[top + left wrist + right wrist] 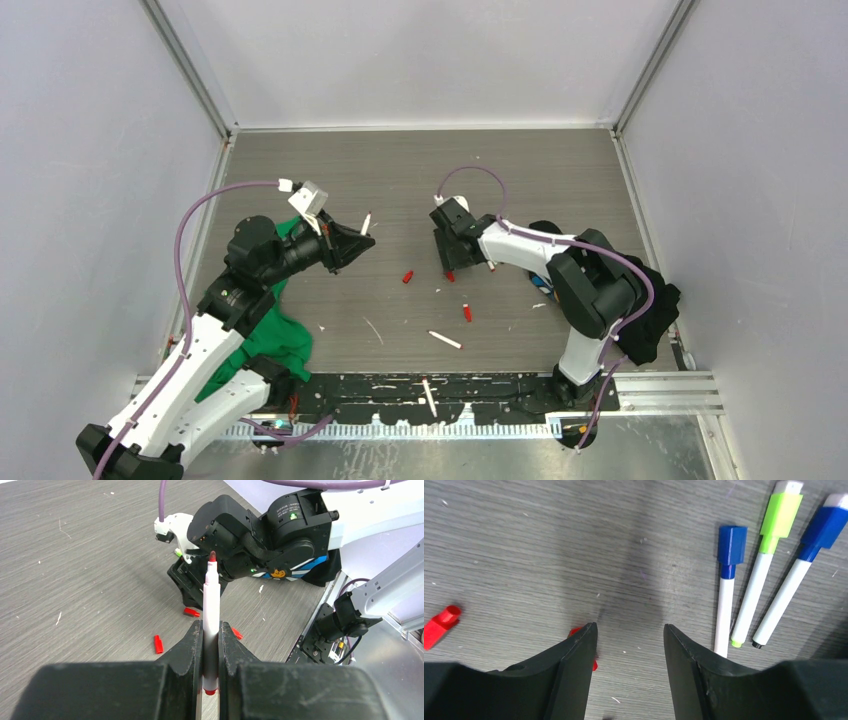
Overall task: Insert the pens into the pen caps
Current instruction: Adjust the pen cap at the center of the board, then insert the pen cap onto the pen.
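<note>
Judging by the three capped markers [754,590] lying side by side just right of my right gripper [630,640], part of the job looks done. Three red caps [408,277] lie loose mid-table, and two bare pens [445,340] sit nearer the bases, uncapped. My left gripper [211,645] is clamped on a red-tipped marker [210,605], nib pointing away toward the right arm. The right gripper is moderately spread and empty, low over the table, with one red cap [575,630] partly hidden beside a finger.

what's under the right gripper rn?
Under the right gripper, table shows between the open jaws. A red cap pokes out past one finger, which hides most of it.
</note>
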Controlling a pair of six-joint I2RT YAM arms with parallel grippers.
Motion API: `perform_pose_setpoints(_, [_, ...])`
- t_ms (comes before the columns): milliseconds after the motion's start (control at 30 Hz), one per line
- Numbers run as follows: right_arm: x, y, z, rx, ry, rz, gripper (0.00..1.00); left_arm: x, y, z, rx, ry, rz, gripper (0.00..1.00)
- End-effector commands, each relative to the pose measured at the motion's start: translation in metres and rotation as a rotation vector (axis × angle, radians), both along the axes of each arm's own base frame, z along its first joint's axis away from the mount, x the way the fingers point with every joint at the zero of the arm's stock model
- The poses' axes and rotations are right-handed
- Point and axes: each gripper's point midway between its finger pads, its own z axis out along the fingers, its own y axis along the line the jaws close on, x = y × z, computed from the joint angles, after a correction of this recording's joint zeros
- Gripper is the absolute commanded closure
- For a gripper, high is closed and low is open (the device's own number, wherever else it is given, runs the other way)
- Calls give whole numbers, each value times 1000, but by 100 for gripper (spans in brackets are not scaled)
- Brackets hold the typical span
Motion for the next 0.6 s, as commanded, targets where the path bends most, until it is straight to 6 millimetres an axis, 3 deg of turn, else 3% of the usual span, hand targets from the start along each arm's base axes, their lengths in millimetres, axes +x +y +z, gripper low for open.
perform_pose_setpoints(0, [19,18,42,58,-101,35,43,-1,4,31,-30,-91,10,100])
perform_pose_setpoints(167, [5,41,60,124,-94,211,46,-1,4,30,-30,-90,11,100])
perform_pose_setpoints(367, [-6,43,38,98,-4,279,53,0,4,30,-28,-90,12,100])
perform_pose_setpoints(567, [-6,47,31,93,17,300,56,0,3,29,-27,-85,10,100])
